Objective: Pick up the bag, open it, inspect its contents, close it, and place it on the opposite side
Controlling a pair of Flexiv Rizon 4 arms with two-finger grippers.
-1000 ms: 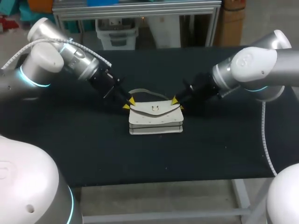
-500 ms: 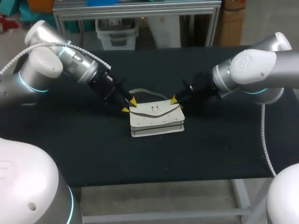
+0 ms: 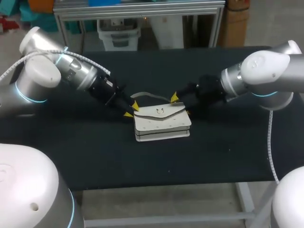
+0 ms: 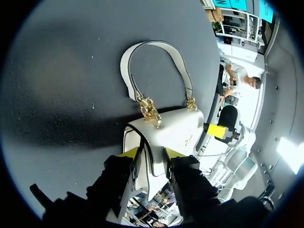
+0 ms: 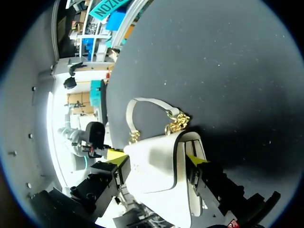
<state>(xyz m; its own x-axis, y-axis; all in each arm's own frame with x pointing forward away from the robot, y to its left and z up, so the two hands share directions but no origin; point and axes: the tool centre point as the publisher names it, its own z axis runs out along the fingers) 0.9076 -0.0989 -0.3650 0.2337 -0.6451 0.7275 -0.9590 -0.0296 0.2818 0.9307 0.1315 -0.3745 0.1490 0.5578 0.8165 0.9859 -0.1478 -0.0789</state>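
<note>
A black worktop fills the scene. Two silver robot arms come in from its sides, the left arm and the right arm, and meet at the middle. Between them is a small white handbag with a fold-over flap. Its flap lies shut over the front, so the inside is hidden. Whether the handbag rests on the worktop or is slightly raised cannot be told.

The left gripper is at one end of the handbag, its jaws close together and pinching that end's edge. The right gripper is at the other end, its jaws spread wide and pressing on front and back. A white loop handle lies behind the handbag, joined to it by gold chain links. A small metal clasp sits on the flap.
</note>
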